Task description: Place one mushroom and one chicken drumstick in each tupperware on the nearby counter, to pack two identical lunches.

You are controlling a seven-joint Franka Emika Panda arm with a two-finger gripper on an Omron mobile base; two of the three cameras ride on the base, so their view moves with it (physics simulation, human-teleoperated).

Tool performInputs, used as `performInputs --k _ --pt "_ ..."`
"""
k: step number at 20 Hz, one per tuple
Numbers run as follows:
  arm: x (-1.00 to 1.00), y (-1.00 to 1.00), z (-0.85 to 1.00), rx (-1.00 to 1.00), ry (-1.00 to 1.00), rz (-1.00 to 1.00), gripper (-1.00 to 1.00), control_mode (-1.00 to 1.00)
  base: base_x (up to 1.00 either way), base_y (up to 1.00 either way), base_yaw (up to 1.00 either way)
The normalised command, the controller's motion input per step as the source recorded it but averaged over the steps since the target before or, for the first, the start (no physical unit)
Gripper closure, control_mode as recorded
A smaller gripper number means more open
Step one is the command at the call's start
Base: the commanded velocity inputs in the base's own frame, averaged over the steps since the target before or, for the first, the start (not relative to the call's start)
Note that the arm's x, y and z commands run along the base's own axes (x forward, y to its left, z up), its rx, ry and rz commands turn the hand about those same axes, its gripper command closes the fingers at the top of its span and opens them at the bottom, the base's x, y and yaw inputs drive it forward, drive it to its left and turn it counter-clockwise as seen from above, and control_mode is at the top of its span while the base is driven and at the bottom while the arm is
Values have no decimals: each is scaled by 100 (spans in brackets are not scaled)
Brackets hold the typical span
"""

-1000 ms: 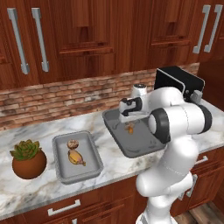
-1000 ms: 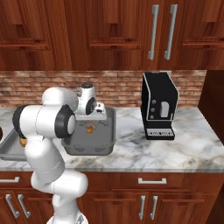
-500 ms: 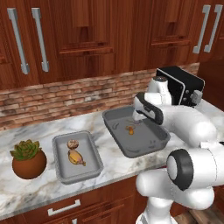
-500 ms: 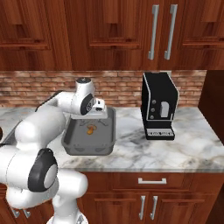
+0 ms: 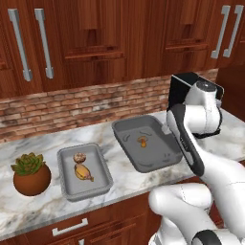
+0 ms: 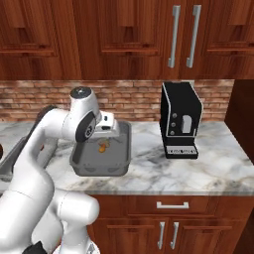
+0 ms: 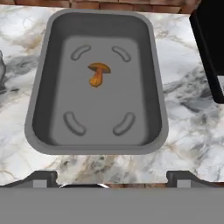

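Hovering end effector [image 7: 112, 177] open, empty, drawn back from mushroom [image 7: 99, 73] in wide tupperware [image 7: 39, 105].

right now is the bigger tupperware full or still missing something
Missing something: the bigger tupperware holds just one mushroom, no drumstick.

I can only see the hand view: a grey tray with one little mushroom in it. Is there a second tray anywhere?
Observer: Yes. In the left base view a smaller tupperware sits on the counter, to the left of the bigger tupperware.
Visitor: Anything in that one?
Observer: A mushroom and a chicken drumstick lie in it.
Visitor: So my tray lacks the chicken?
Observer: Right, it holds just its own mushroom.
Visitor: Anything else nearby?
Observer: A potted succulent stands at the left, and a black coffee machine at the right.
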Motion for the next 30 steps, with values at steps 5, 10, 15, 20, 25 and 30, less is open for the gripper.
performInputs --k 5,10,15,20,25,30 --pt "-100 27 48 -12 -18 0 -100 -100 0 0 0" --pt "-100 42 33 -16 -20 0 -100 -100 0 0 0" --pt "-80 -2 22 -4 -14 0 -100 100 -20 -11 0" --pt "0 0 0 0 0 0 -100 100 -100 -87 0" --pt "0 0 0 0 0 0 -100 100 -96 -100 0" --pt "0 0 0 0 0 0 -100 100 -100 -71 2"
